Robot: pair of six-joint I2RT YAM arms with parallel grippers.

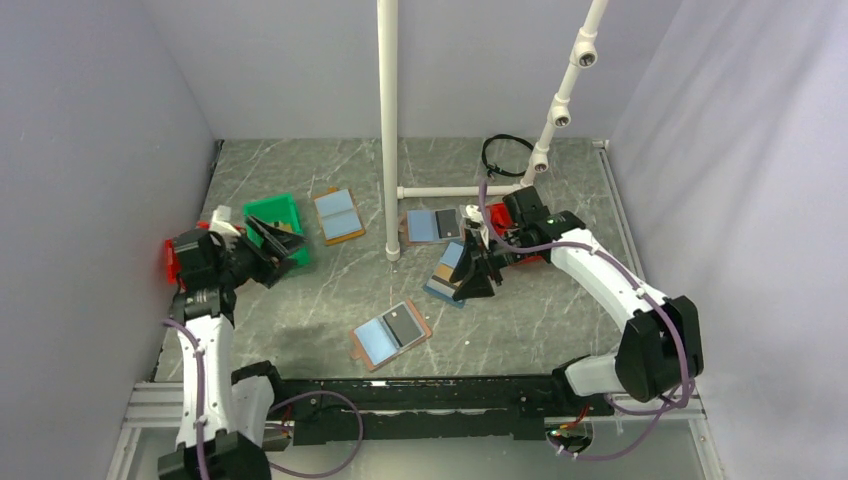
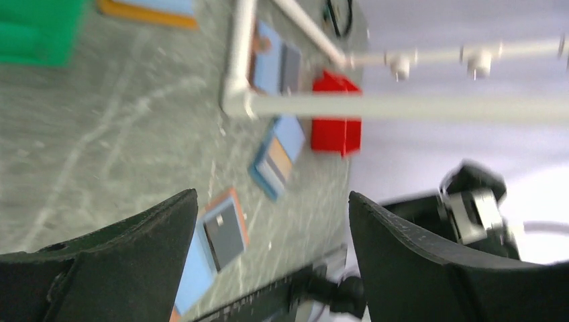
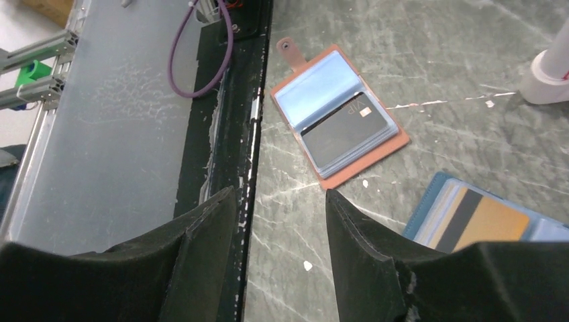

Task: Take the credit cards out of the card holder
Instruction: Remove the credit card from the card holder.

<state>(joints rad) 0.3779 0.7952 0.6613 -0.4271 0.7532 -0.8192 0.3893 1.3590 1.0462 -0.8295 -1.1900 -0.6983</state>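
Observation:
The card holder [image 1: 378, 343] lies open and flat near the table's front edge, tan-brown rim, light blue inside. A dark grey credit card [image 1: 403, 325] sits in its right half. The right wrist view shows the holder [image 3: 315, 84] and card [image 3: 345, 131] ahead of my right gripper [image 3: 280, 191], which is open and empty. That gripper [image 1: 478, 280] hangs over the table to the holder's right. My left gripper [image 1: 272, 245] is open and empty at the green bin's [image 1: 272, 210] front edge, well left of the holder [image 2: 194, 268] and card [image 2: 225, 231].
A navy-rimmed holder [image 1: 445, 272] with a yellow-striped card lies under the right gripper. A second tan holder [image 1: 433, 226] with a dark card and an all-blue one [image 1: 337, 215] lie further back. A white pipe post [image 1: 388, 130] stands mid-table. A red bin [image 2: 335, 131] sits at the right.

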